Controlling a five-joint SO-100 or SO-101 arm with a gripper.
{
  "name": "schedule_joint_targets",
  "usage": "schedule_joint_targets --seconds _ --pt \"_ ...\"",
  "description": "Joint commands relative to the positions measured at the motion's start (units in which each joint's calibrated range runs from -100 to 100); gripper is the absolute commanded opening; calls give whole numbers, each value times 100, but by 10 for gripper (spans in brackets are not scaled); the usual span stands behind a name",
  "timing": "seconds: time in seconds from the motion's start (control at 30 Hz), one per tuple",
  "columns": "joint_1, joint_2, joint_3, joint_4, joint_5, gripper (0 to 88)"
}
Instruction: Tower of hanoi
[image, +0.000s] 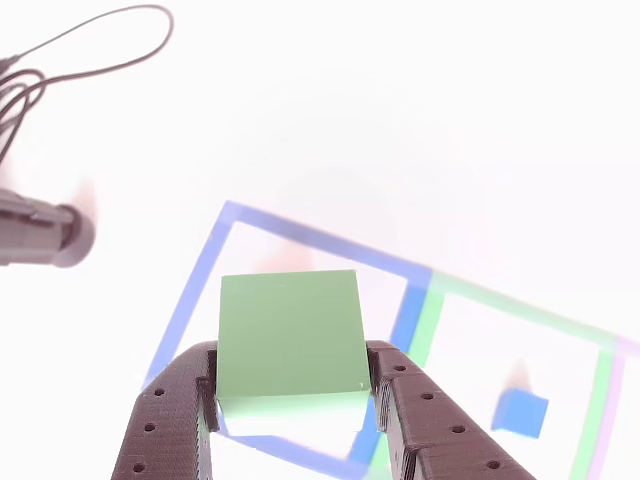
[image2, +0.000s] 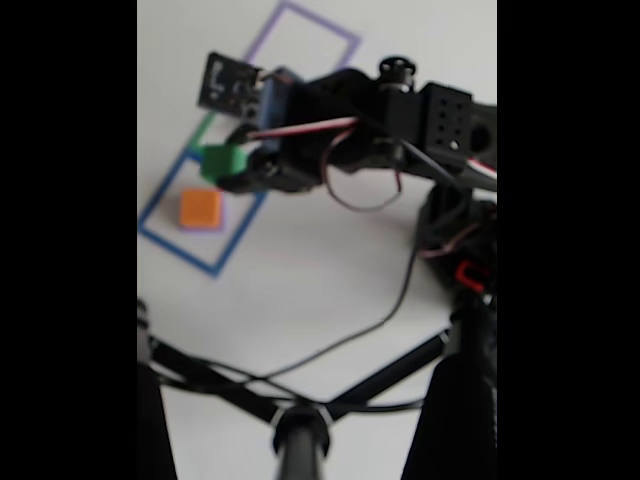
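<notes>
A white desk (image2: 330, 270) carries flat taped square outlines, a blue one (image2: 165, 240), a green one (image: 590, 400) beside it and a purple one (image2: 340, 35) farther off, with loose black cables (image: 100, 40) and a dark tripod (image2: 300, 430).

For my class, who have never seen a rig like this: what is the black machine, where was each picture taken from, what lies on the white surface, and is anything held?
The black machine is a small robot arm. One picture looks out from beside its two-fingered tool; the fixed view looks down on the table. The tool holds a green cube between its fingers, above a blue taped square. On the white surface lie an orange cube on a purple one whose edge just shows, and a small blue cube inside a green outline.
</notes>
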Motion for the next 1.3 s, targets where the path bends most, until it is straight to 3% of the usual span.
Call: schedule_joint_targets --seconds 0.0,0.3,0.53,1.0,1.27 --pt "-291 363 403 -1212 0 44" --pt "-723 1857 912 -3317 0 46" --pt "-656 2172 1467 -4354 0 44" --pt "-358 1913 2640 -5698 0 46" --pt "-378 1929 2640 -5860 0 47"
